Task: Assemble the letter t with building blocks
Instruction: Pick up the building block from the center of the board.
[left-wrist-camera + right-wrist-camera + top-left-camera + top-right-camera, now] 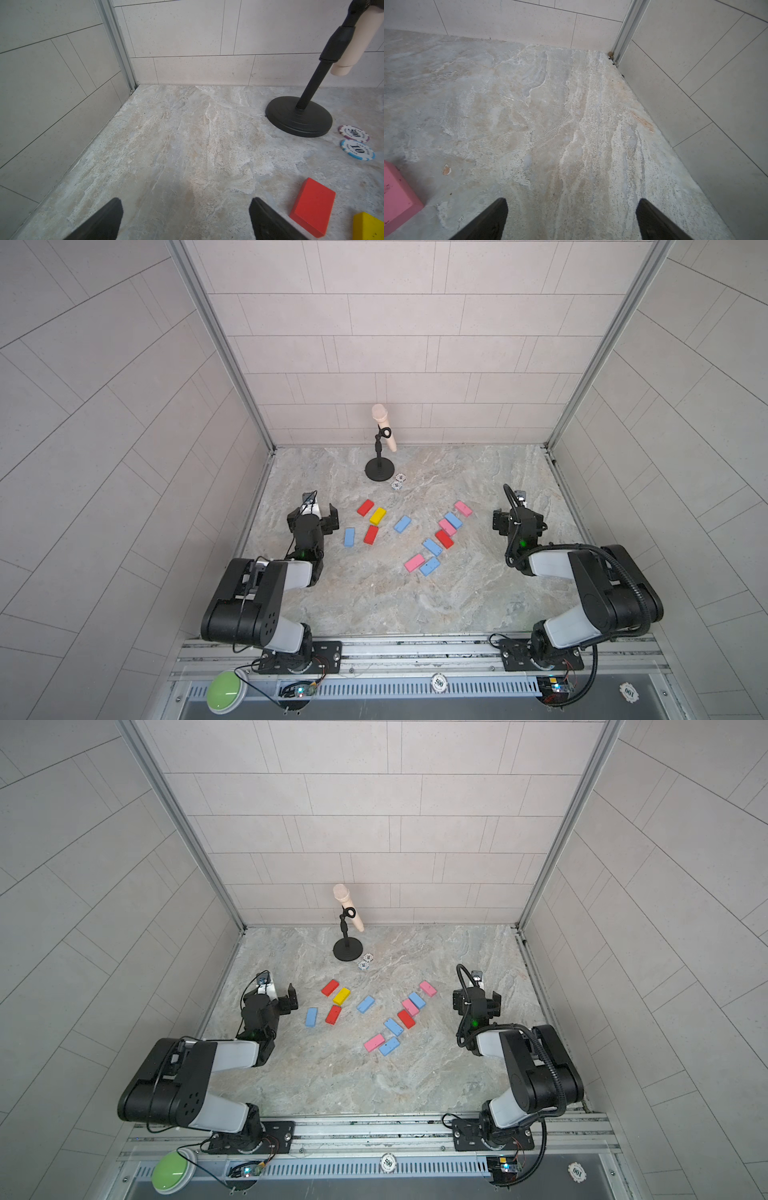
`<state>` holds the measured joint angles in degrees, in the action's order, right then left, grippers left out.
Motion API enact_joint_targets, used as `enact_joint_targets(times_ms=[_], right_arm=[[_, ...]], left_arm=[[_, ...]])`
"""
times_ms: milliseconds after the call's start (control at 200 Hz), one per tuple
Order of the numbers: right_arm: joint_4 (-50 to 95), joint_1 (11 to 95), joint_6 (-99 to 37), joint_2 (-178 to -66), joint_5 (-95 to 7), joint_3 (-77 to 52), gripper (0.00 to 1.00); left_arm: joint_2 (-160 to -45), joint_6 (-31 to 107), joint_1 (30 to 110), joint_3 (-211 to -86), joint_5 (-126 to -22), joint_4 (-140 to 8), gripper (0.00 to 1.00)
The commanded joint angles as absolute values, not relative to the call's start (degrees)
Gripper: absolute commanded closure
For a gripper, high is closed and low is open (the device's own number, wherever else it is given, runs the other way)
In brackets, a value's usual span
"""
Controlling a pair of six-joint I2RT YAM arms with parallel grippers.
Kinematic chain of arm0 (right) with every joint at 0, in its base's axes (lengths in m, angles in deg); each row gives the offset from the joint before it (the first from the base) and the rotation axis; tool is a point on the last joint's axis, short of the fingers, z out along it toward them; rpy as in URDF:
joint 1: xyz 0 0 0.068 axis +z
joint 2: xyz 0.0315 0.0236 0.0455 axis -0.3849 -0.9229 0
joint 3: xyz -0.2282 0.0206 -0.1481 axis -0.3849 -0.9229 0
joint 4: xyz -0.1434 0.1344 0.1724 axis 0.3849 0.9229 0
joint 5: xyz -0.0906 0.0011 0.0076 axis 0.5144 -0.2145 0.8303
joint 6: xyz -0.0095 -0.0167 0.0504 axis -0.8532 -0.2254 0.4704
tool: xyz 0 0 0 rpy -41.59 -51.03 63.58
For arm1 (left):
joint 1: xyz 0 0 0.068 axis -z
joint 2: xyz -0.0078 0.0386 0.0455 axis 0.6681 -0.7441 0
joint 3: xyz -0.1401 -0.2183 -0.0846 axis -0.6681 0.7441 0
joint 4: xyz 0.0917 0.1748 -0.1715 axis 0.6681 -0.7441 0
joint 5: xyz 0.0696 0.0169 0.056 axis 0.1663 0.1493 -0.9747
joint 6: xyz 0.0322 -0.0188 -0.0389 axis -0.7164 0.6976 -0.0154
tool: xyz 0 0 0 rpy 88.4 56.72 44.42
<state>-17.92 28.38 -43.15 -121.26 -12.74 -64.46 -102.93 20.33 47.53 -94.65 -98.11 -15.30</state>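
— Where are your hands?
— My left hand (186, 205) is spread wide open and holds nothing. It hangs over the bare worktop (166, 135). My right hand (573, 202) is spread wide open too, and holds nothing.
— And the blocks (402, 524)?
— In both top views they lie flat in the middle of the frame, between my two hands. No T is made yet. Left of the middle, a red block (365, 507) sits just beside the yellow block (377, 516), with more red and blue ones near. Right of the middle, pink, blue and red ones make a slanting row. The pink block (463, 508) at its upper end is nearest my right hand.
— What else?
— A microphone stand (380, 469) in the upper middle, with two poker chips (400, 477) by its foot.
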Motion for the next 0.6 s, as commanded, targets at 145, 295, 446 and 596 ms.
enact_joint_targets(times_ms=[145, 295, 446, 596], right_arm=[[-18.92, 28.53, -43.82, -121.4, -12.59, -63.94, 0.0], [-18.15, 27.86, -43.47, -121.58, -14.11, -63.56, 0.01], [-18.69, 27.65, -43.6, -121.19, -14.69, -63.98, 0.0], [1.89, 30.41, -43.15, -110.25, -10.24, -58.14, 0.02]], left_arm=[[-102.97, 19.62, 47.72, -95.66, -98.49, -14.45, 0.0], [-103.14, 19.69, 47.63, -95.94, -98.45, -14.74, 0.0], [-103.02, 19.87, 47.29, -95.76, -97.62, -14.41, 0.0], [-92.28, 19.54, 47.81, -103.74, -95.67, -36.36, 0.02]])
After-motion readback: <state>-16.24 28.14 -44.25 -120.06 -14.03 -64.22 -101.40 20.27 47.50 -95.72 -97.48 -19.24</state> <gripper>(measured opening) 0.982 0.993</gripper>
